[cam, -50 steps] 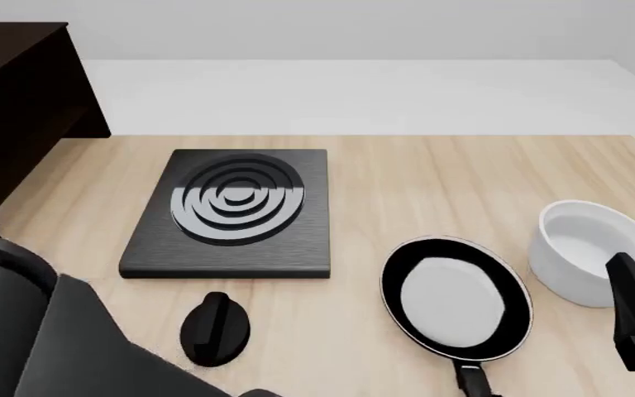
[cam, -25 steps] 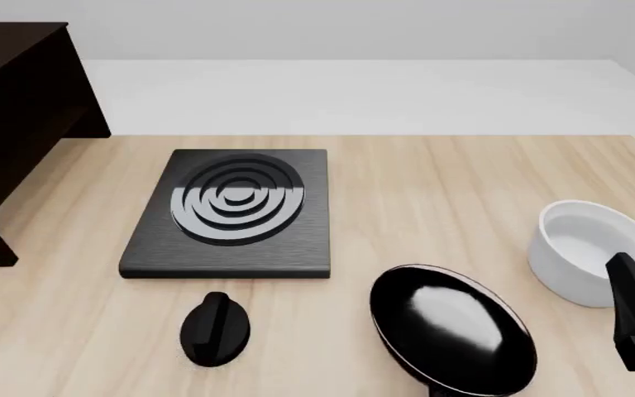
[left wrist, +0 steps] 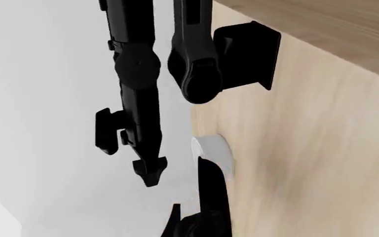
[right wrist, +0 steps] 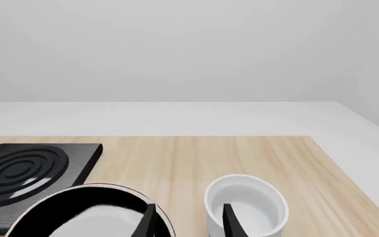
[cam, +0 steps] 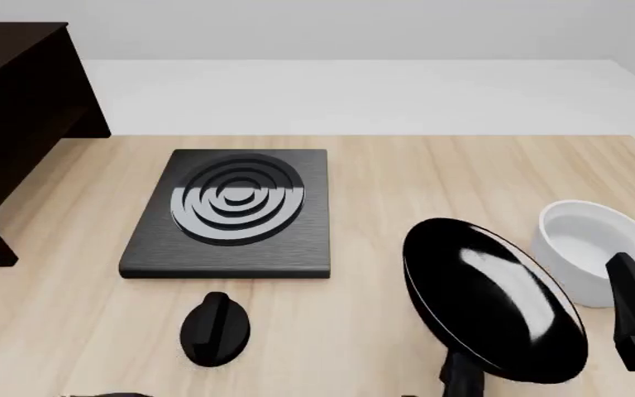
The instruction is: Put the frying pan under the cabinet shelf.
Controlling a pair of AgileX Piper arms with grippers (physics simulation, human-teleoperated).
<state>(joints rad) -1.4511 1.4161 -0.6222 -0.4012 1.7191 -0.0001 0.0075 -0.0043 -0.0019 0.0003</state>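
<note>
The frying pan (cam: pixel 494 306) hangs tilted above the table's near right part, with its glossy black underside towards the front camera. Its handle (cam: pixel 461 380) runs off the bottom edge, so what holds it is hidden. The right wrist view shows the frying pan's (right wrist: pixel 91 212) pale inside. My right gripper (right wrist: pixel 191 222) is open beside the pan, in front of the white bowl. The cabinet shelf (cam: pixel 14 124) stands at the far left. My left gripper is outside the front view, and its wrist view shows a dark bar that I cannot read.
A black stove plate (cam: pixel 235 211) lies mid-table with a small black knob (cam: pixel 216 328) in front of it. The white bowl (cam: pixel 582 244) stands at the right, close to the pan. In the left wrist view the right arm (left wrist: pixel 136 98) hangs beside the table edge.
The pan lay flat with its pale inside up; it has since risen, tipped over and shifted right towards the bowl. The left arm has left the front view. The right gripper stayed put.
</note>
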